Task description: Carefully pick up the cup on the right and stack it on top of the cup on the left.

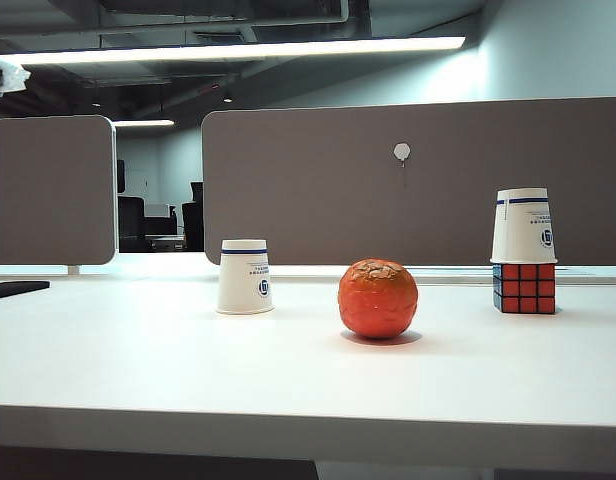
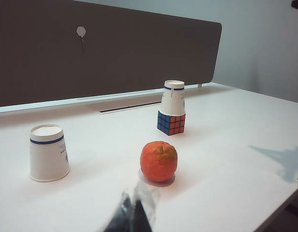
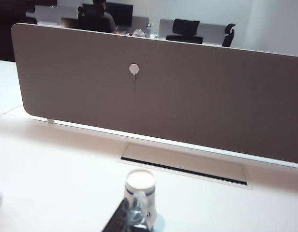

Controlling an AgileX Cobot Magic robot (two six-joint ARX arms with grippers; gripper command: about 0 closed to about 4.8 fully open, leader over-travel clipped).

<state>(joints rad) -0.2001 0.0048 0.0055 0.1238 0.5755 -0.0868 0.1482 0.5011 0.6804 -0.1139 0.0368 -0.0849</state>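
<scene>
On the white table [image 1: 138,370]: two upturned cups, one orange [image 1: 378,298], one puzzle cube [image 1: 524,287].
Right cup [image 1: 523,226] caps the cube at 3 o'clock from orange; left cup [image 1: 245,277] at 9; right gripper [image 3: 132,217] pressed together above right cup; left gripper [image 2: 132,215] also shut, empty.

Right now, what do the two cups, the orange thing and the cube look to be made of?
Left cup and right cup: likely paper, matte white with a blue band and printed logo. Orange fruit: dimpled, slightly glossy skin; real or plastic, I cannot tell. Puzzle cube under the right cup: hard plastic, coloured tiles in a dark grid.
</scene>
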